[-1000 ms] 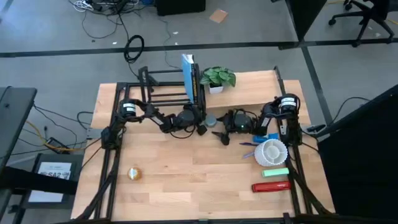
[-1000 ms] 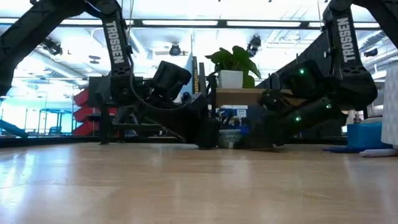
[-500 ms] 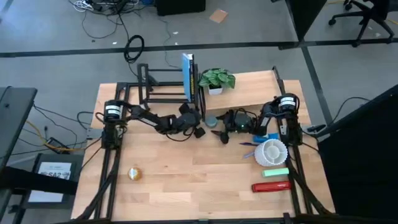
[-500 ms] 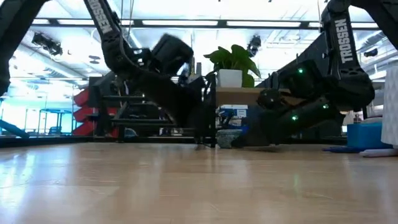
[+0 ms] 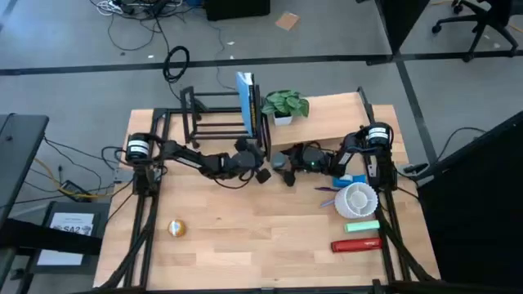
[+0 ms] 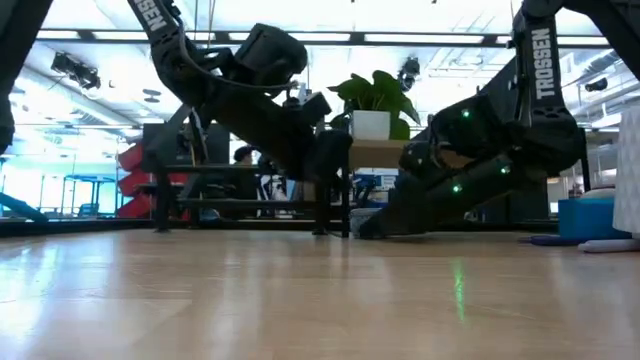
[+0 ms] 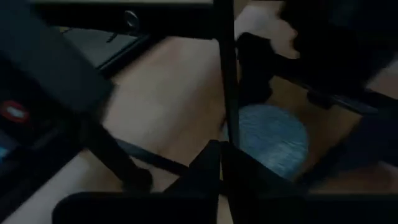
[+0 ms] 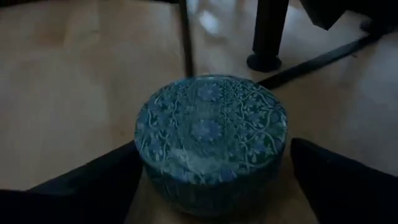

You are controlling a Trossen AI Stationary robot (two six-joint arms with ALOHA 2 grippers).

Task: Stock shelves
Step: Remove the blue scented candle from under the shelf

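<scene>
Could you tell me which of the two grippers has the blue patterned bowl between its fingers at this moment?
The right gripper: its open fingers flank the blue patterned bowl on the table beside the wooden stand. The left gripper sits alongside, with nothing seen in it.

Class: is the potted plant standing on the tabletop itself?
No, the plant stands on the plank of the low stand.

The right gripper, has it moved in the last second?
Yes. In the high view the right gripper has slid toward the blue-patterned bowl under the plank shelf.
</scene>
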